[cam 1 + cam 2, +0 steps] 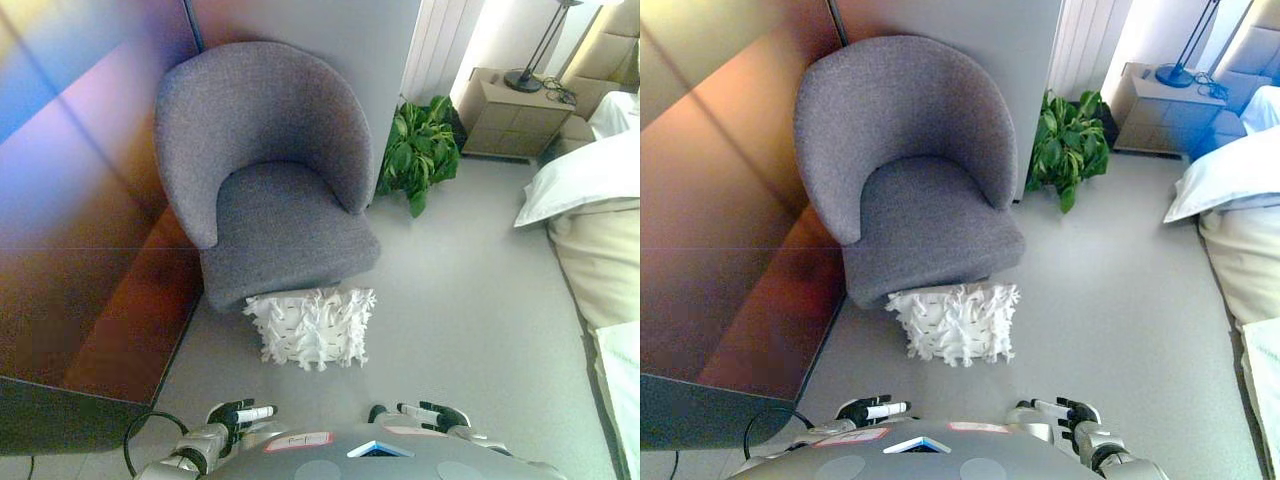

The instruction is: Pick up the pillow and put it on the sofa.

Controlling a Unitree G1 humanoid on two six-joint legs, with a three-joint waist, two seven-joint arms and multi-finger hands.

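Pillow (313,326) is sitting on the grey floor (470,300) in the lower middle of the frame, a white shaggy one with fringe, leaning right up against the front of the grey sofa (265,170), which is really a rounded armchair taking up the upper left-centre. Nothing is lying on the seat.

Both robot hands are hanging low at the bottom edge, well apart from the pillow. Left robot hand (238,414) is showing at the lower left with its white-tipped fingers stretched out loosely, holding nothing. Right robot hand (1065,411) is peeking in at the lower right, fingers also relaxed and spread, nothing in it either.

Over in the upper right, a green potted plant (420,150) is standing beside the sofa, a nightstand (510,115) with a lamp (535,50) is sitting behind it, and a bed (600,230) with a white bed cushion (580,180) is running down the right edge.
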